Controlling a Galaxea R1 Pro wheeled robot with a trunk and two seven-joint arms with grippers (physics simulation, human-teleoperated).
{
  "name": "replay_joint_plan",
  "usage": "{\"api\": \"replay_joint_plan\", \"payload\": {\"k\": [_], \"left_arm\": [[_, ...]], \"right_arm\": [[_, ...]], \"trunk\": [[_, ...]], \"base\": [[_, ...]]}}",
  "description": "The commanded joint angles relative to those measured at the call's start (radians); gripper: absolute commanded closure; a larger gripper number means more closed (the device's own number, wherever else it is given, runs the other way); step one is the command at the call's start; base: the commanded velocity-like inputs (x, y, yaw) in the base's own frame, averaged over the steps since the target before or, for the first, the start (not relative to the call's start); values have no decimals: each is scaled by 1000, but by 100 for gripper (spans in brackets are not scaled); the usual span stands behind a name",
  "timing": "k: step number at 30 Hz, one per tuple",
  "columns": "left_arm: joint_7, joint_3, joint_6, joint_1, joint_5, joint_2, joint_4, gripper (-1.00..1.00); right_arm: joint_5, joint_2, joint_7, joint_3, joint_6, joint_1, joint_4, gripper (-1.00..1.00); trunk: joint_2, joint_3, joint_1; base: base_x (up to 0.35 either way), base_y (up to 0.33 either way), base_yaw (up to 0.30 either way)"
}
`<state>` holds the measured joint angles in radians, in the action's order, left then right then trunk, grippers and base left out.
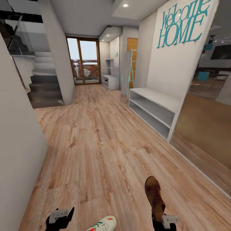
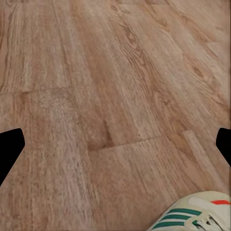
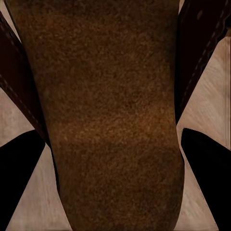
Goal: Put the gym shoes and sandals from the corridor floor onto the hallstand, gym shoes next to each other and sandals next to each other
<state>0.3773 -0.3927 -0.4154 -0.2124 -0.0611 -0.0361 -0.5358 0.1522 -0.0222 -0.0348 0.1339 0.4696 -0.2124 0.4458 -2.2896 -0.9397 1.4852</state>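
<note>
right tool [image 1: 159, 221] is clenched on a dark brown leather sandal w/ tan insole [image 1: 154, 196], gripped at the heel end so the toe sticks out fwd over the light brown wood-plank corridor floor [image 1: 96, 144]. in the right wrist view the brown insole [image 3: 108, 115] runs straight out between the two black fingers [image 3: 207, 178], straps on either side, floor showing past the edges, so the sandal looks lifted clear of the floor, tho the head view alone can't confirm the gap. holding it lengthwise like this prob makes sense: it can slide toe-first onto a shelf w/o regripping

left tool [image 1: 60, 218] is released & empty, fingers [image 2: 10, 149] spread wide over bare planks. just beside it sits a cream-white lace-up sneaker w/ green side stripes & red-orange accents [image 1: 103, 224], on the floor at the bottom of the head view, its toe also in the left wrist view [image 2: 192, 214]. left arm looks parked near it, ready for a later pickup

a pale grey low bench w/ stepped wall shelves above [image 1: 110, 80] stands well apart at the far end of the corridor by the glass door. nearer on the right is a plain grey two-shelf bench [image 1: 154, 109] under teal "welcome home" lettering [image 1: 183, 24]; that's the target

judgement: carry phase, one sandal in hand, short drive to the rack left
</note>
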Motion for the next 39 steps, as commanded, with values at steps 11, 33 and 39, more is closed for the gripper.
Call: {"api": "replay_joint_plan", "payload": {"k": [11, 33, 39], "left_arm": [[8, -9, -3, -1, -6, 1, 0, -100], [8, -11, -3, -1, -6, 1, 0, -100], [8, -10, -3, -1, -6, 1, 0, -100]], "right_arm": [[10, -2, -4, 5, 3, -1, -1, 100], [10, -1, -4, 6, 3, -1, -1, 100], [10, -2, -4, 5, 3, -1, -1, 100]], "trunk": [[0, -1, 0], [0, -1, 0], [0, -1, 0]], "base": [[-132, 0, -128], [-80, 42, -41], [-1, 122, -117]]}}
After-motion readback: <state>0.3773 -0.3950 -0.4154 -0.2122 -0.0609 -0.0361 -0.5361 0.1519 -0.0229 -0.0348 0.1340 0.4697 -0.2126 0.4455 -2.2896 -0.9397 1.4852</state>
